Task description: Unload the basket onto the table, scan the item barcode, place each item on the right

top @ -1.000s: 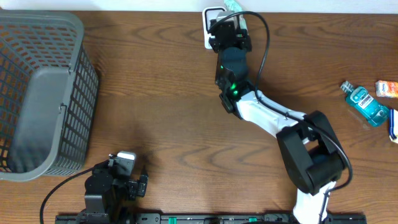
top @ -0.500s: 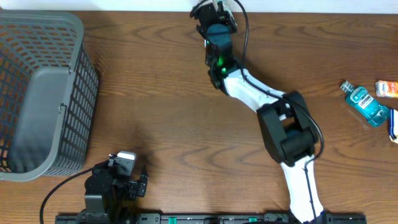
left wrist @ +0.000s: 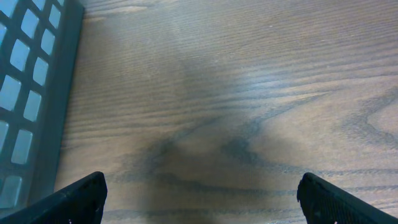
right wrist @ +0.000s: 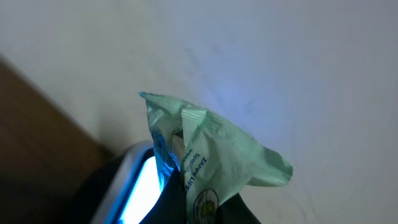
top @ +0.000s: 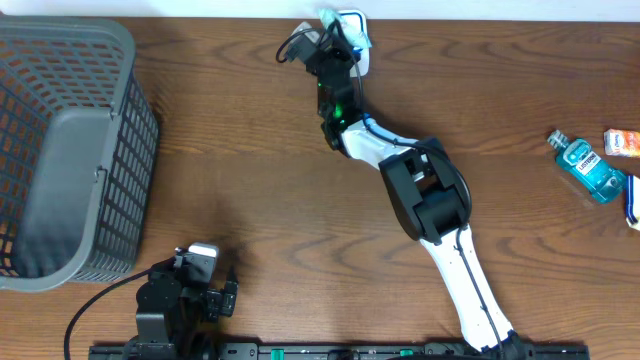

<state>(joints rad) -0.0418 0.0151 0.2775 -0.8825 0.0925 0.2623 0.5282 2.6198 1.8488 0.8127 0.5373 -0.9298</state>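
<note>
Since the task calls for a code to be read, the right gripper (top: 335, 35) is stretched to the far edge of the table and clenched on a crumpled green packet (right wrist: 217, 155), presenting it at the white scanner (top: 353, 17). The scanner's blue-lit face (right wrist: 140, 186) shows just beside and below the packet in the wrist view. The grip sits on the packet's lower end, which leaves most of the printed film free of the fingers, presumably so that the window can see it. The packet's long axis runs out of the jaws, roughly in line with the gripper's reach, and its free end points away from the fingers toward the pale wall behind. It leans slightly and is folded down its length. No barcode is visible, so it cannot be told which face is turned to the scanner. The left gripper (left wrist: 205, 205) hangs released over bare wood near the grey basket (left wrist: 37, 93), well apart from the work and holding nothing.
</note>
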